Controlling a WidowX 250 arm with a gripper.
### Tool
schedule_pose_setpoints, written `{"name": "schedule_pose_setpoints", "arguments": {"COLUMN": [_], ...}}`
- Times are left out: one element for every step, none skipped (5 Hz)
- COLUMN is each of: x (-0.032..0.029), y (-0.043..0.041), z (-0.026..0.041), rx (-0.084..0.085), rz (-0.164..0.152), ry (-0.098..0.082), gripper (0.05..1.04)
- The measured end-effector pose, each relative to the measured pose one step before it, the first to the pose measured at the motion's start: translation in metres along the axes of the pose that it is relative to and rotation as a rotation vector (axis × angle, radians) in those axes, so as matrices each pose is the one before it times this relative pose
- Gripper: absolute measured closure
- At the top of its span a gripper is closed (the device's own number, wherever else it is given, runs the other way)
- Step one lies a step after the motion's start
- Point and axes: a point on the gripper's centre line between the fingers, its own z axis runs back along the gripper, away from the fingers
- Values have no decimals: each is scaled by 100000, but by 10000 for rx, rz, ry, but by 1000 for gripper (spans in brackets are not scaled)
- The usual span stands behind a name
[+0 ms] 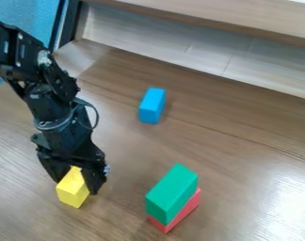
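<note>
**Hand around the yellow block, grip unconfirmed**

Your hand [76,185] is down at the yellow block [71,190], at the near left of the desk [243,155]. You seem to be at the point of taking hold or letting go; you cannot tell from this angle whether the hand is clamped on the block. Your next move calls for settling that first: if you mean to lift, make sure of the grip and go straight up; if you mean to release, let the block stand steady before you back off.

Off to the right, the green block [172,192] sits on a red block [185,210], so give that stack room. The blue block [152,106] stands apart, farther back.

The hand covers the yellow block's upper rear, the green block hides much of the red one, and you can't make out for certain whether the yellow block touches the desk.
</note>
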Motion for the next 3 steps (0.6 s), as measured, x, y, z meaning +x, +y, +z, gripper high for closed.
{"name": "schedule_pose_setpoints", "arguments": {"x": [1107, 1582, 1865], "y": [-229, 90, 184], "z": [1524, 1533, 1548], "rx": [-125, -40, 84], "rz": [132, 301, 156], "ry": [-309, -166, -339], "gripper": [84, 83, 84]}}
